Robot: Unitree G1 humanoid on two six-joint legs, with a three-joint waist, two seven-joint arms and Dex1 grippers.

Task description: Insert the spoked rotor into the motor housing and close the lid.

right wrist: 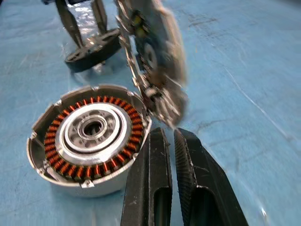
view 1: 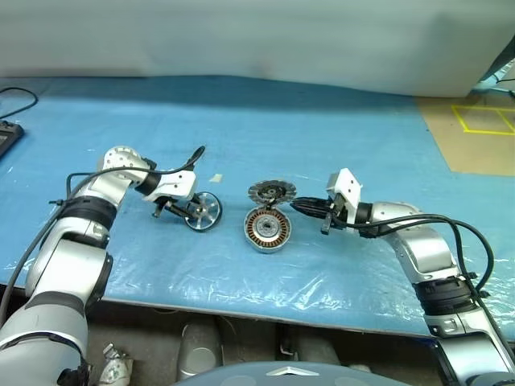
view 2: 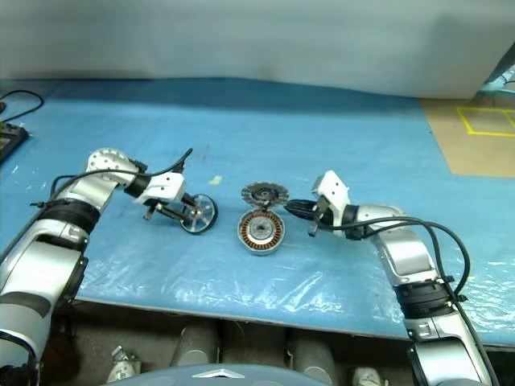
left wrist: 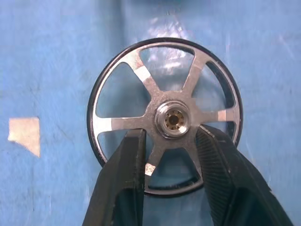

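Note:
The spoked rotor [view 1: 203,211] is held tilted in the air left of centre, with my left gripper [view 1: 195,214] shut on it; the wrist view shows the fingers [left wrist: 134,155] pinching either side of the hub [left wrist: 173,120]. The motor housing [view 1: 266,229] lies face up in the middle, its copper windings [right wrist: 89,136] showing. Behind it the lid [view 1: 271,192] stands tilted on edge against the housing's far rim. My right gripper [view 1: 294,206] is shut and empty, its tips [right wrist: 169,134] close to the lid's lower edge [right wrist: 164,103].
A blue sheet under clear film [view 1: 322,273] covers the table. A small tape scrap [view 1: 216,178] lies behind the rotor. A dark device with a cable [view 1: 6,137] sits at the far left edge. Brown floor with yellow tape [view 1: 483,121] lies far right.

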